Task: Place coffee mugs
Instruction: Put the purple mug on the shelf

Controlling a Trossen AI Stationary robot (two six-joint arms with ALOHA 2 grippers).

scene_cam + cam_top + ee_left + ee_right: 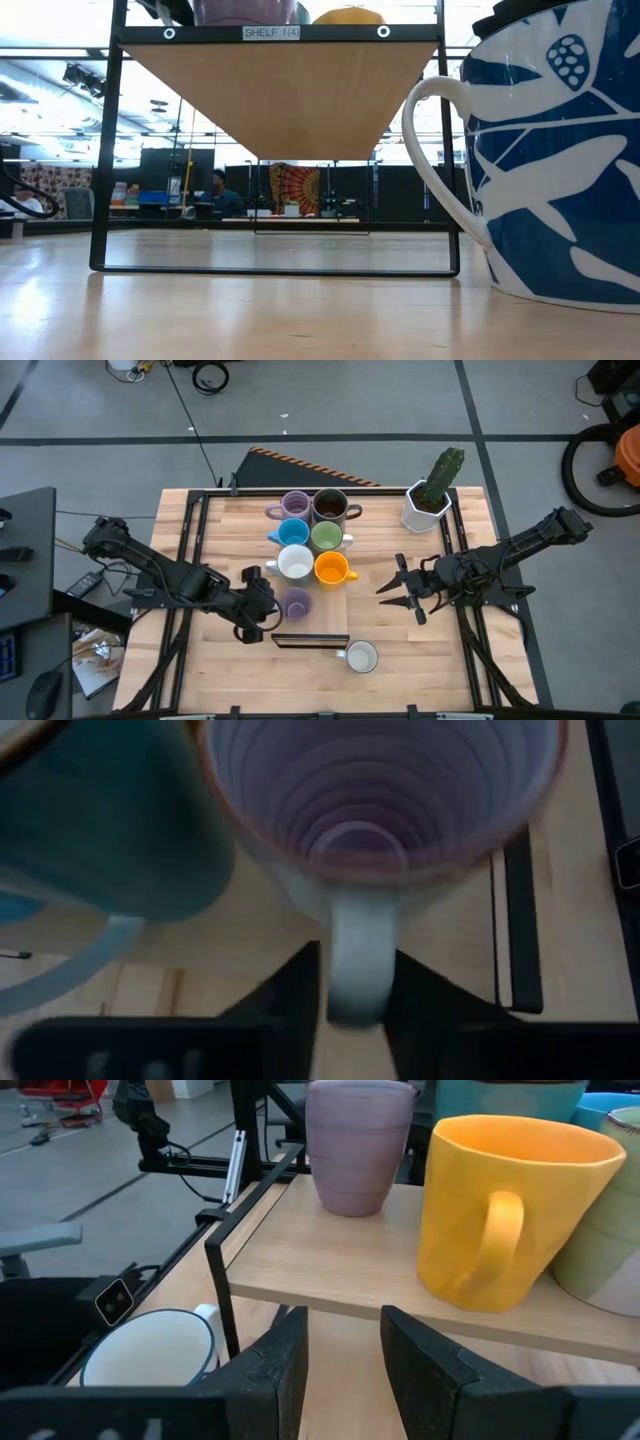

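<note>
My left gripper (pixel 270 610) is pinching the handle of the purple mug (pixel 296 602) at the shelf's (pixel 322 585) near-left corner. My right gripper (pixel 400 595) is hovering right of the shelf, fingers spread and holding nothing. Judging progress: seven mugs are sitting up there, so the white-and-blue mug (pixel 361 656) on the table (pixel 200 670), near side, is what remains. The purple one is standing upright, pale lilac, ribbed inside.

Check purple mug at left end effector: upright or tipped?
Upright. The purple mug stands mouth-up on the shelf; left end effector straddles its handle.
</note>
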